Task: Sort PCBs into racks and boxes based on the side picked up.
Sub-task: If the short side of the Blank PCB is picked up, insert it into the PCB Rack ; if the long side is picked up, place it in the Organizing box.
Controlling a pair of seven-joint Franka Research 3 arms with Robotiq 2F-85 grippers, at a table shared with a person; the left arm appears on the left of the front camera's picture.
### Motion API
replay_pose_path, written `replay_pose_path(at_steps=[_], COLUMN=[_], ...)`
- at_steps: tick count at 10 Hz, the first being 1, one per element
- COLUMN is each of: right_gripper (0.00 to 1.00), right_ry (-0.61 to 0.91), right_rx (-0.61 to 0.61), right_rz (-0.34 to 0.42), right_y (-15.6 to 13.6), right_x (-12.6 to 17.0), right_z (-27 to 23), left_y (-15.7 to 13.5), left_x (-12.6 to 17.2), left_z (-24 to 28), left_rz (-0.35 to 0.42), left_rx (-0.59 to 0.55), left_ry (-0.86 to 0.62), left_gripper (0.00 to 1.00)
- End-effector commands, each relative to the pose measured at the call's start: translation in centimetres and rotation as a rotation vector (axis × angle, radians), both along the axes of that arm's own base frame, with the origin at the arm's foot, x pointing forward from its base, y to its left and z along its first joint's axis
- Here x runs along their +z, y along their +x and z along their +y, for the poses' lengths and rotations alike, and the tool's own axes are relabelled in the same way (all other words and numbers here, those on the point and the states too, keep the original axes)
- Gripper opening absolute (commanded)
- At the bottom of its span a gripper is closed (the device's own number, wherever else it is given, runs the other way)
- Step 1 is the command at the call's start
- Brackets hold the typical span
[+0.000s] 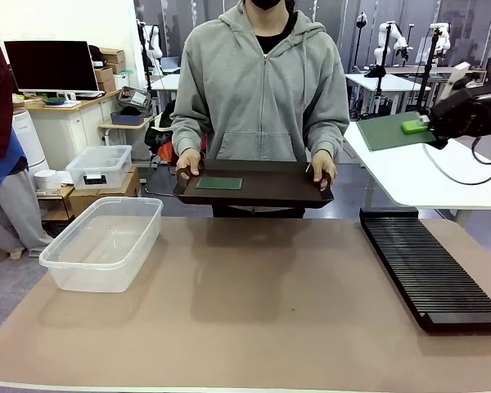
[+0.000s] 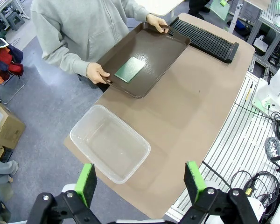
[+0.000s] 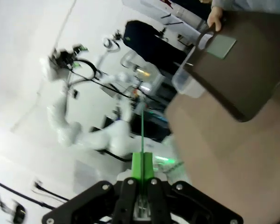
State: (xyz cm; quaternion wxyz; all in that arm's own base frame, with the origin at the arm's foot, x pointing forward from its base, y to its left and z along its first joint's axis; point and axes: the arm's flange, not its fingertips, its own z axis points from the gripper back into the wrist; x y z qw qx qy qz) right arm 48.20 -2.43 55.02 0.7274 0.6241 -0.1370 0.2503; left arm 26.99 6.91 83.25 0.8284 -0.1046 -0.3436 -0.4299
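A person at the far side holds a dark brown tray (image 1: 286, 187) by its handles, with one green PCB (image 1: 219, 183) lying flat on it. My right gripper (image 1: 419, 125) hangs high at the right, shut on a second PCB (image 1: 387, 131) that sticks out level to the left. In the right wrist view this held board (image 3: 142, 133) shows edge-on, rising from the shut right gripper (image 3: 142, 163). My left gripper (image 2: 140, 184) is open high up, short of the clear box (image 2: 109, 142). The black slotted rack (image 1: 430, 266) lies at the table's right side.
The clear box (image 1: 106, 241) stands at the table's left edge. A smaller lidded clear bin (image 1: 100, 166) sits on cartons behind it. The tan table mat (image 1: 254, 327) lies bare between box and rack. Another person stands at far left.
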Motion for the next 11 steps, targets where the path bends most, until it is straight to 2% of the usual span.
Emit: replay_pose_path(at_steps=[1,2,3,4,5,6,9,10,11], right_gripper=[0.02,0.02,0.02,0.02,0.02,0.02,0.02,0.02,0.02], right_ry=[-0.092,-0.135,-0.172,-0.158,-0.049,-0.153,-0.138,-0.107,-0.085], right_rx=[-0.021,-0.046,-0.065,-0.111,-0.156,-0.063,-0.098,-0.084,-0.043], right_rz=[-0.217,-0.330,-0.409,-0.405,-0.305,-0.388,-0.379,-0.398,-0.462], right_y=[1.4,1.7,1.9,2.6,2.9,2.2,2.4,3.0,4.2], right_x=[-0.6,-0.2,0.0,0.0,-0.3,0.6,0.1,-0.7,-1.7], right_z=[-0.9,-2.0,-3.4,-5.2,-6.7,-4.2,-5.6,-6.2,-7.0], left_y=[0.0,0.0,0.0,0.0,0.0,0.0,0.0,0.0,0.0], left_x=[0.0,0.0,0.0,0.0,0.0,0.0,0.0,0.0,0.0], left_z=[0.0,0.0,0.0,0.0,0.0,0.0,0.0,0.0,0.0], left_rz=[0.003,0.003,0.003,0.003,0.003,0.003,0.003,0.003,0.003], left_rx=[0.003,0.003,0.003,0.003,0.003,0.003,0.003,0.003,0.003], left_ry=[-0.004,-0.004,-0.004,-0.004,-0.004,-0.004,-0.004,-0.004,-0.004], left_gripper=[1.00,1.00,1.00,1.00,1.00,1.00,1.00,1.00,1.00])
